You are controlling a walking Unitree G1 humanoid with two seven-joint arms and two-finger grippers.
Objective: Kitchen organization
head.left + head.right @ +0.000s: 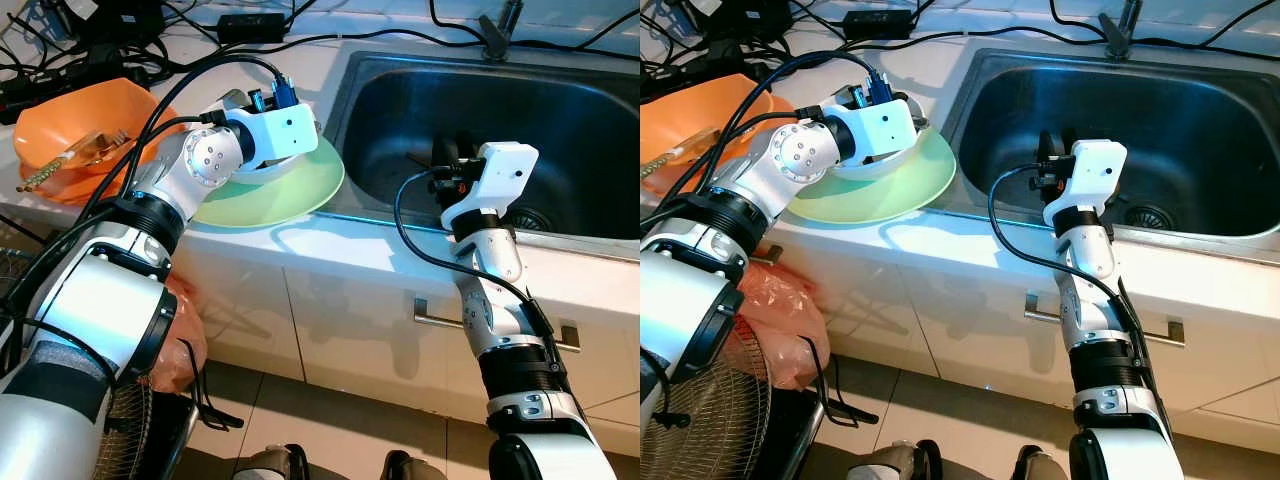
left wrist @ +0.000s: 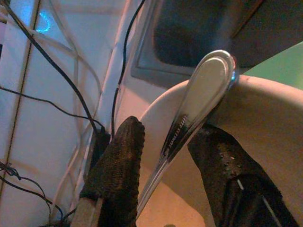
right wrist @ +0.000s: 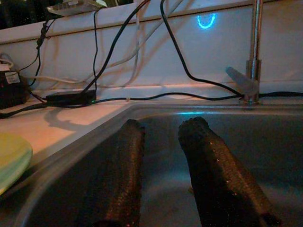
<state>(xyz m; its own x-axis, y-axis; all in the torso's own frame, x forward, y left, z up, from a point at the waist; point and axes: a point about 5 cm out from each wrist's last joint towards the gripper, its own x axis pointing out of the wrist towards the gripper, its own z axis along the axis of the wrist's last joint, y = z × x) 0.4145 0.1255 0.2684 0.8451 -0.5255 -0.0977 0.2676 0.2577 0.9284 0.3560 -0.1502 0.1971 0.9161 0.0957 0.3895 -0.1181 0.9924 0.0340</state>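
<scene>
Kitchen counter and sink, seen from the head cameras and both wrists. The left gripper hangs over a white bowl standing on a pale green plate just left of the steel sink. In the left wrist view a metal spoon handle lies between the two fingers, its long axis running along them and its rounded end resting on the bowl's rim; the fingers are spread to either side (whether either pad touches it cannot be told). The spoon thus lies straight ahead of the left claw, the nearer arm by far. From the bowl, the orange basin holding chopsticks lies at nine o'clock, the sink at three. The right gripper reaches into the sink basin, fingers parted and holding nothing, forearm raised from the cabinet front.
</scene>
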